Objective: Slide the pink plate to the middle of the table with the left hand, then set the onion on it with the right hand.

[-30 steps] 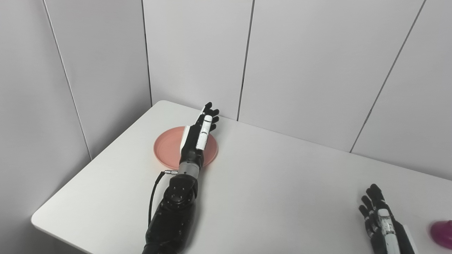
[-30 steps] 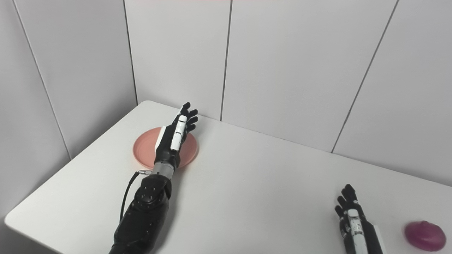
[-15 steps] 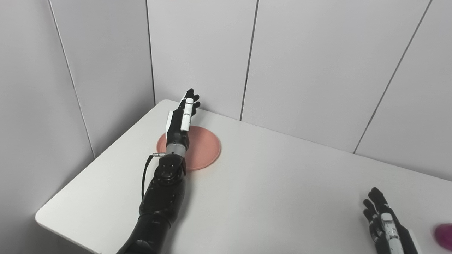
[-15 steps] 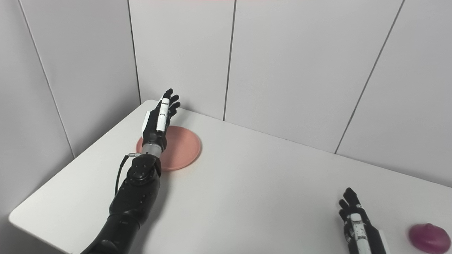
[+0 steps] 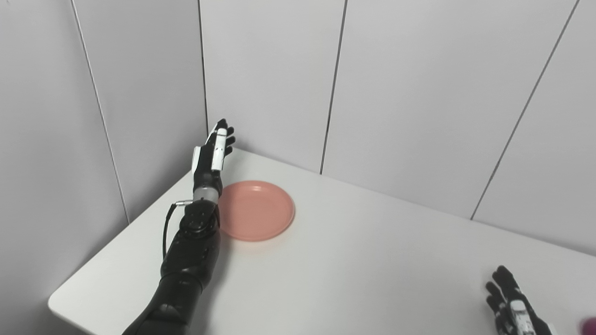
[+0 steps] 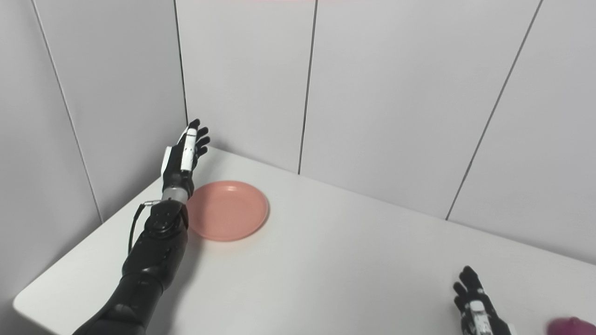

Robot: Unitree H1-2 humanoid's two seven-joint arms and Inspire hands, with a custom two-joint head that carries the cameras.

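Presently the left robot hand (image 5: 212,156), fingers spread and empty, is hovering at the pink plate's (image 5: 258,211) far-left-corner side. The slide is pending; the next move is calling for lowering and pushing toward the bench (image 5: 354,265) middle. The right robot hand (image 6: 475,304) is lying open near the onion (image 6: 572,324).

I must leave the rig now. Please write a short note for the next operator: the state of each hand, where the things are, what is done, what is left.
Left hand: open, fingers straight, at the pink plate's left side, beside the rim, holding nothing.
Right hand: open, low near the table's front right edge, holding nothing.
Pink plate: in the far left corner area, not yet in the middle.
Onion: at the front right edge, partly cut off by the picture.
Done: nothing finished.
Left: slide the plate to the middle, then put the onion on it.
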